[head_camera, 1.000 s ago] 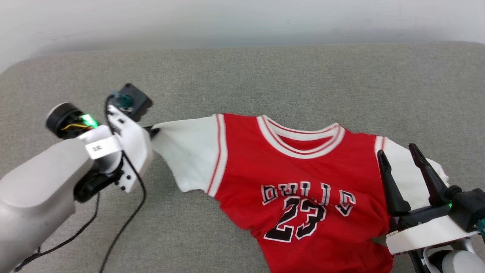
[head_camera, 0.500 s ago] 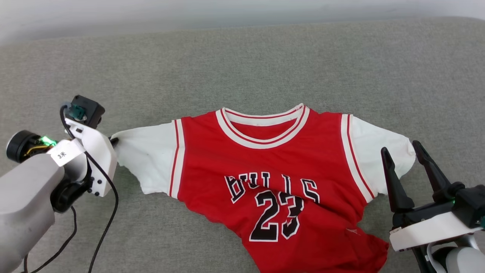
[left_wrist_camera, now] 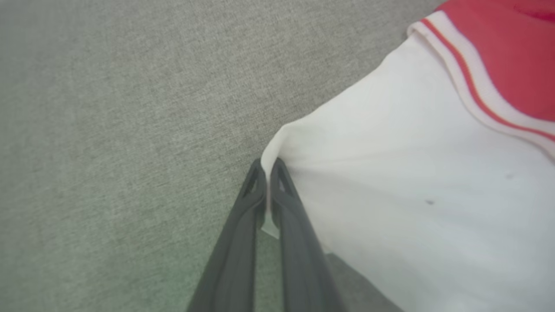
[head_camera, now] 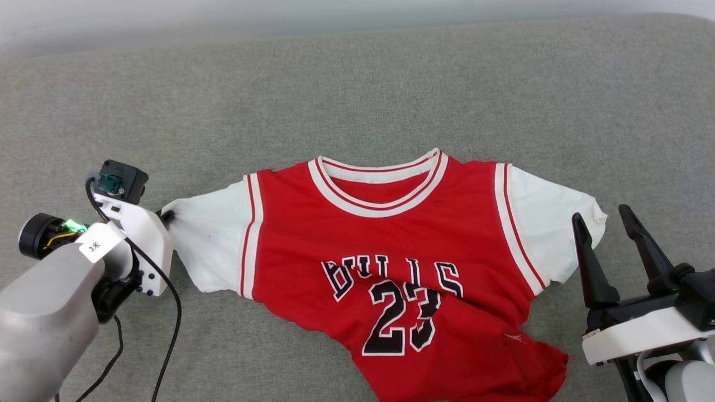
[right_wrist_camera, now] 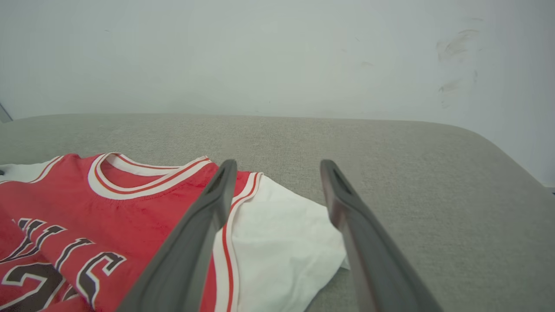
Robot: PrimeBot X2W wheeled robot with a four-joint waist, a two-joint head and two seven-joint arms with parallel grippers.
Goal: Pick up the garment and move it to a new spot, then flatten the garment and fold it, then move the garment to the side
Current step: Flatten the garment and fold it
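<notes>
left claw (left_wrist_camera: 266, 169) on garment (head_camera: 385, 234), grey upholstery (head_camera: 357, 95)

Bright, even, diffuse light with faint shadows (the left wrist view is slightly soft), no glare.

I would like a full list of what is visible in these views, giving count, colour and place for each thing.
jersey: one, red with white sleeves and black "BULLS 23", lying front up mid-cushion, lower part rumpled.
cushion: one, grey fabric, under the jersey.
wall: one, pale, behind the cushion.
cable: two strands, black, by the left arm at the lower left.
left hand: one, dark fingers, shut on the tip of the jersey's left sleeve.
right hand: one, dark fingers, open, near the right sleeve, holding nothing.
</notes>
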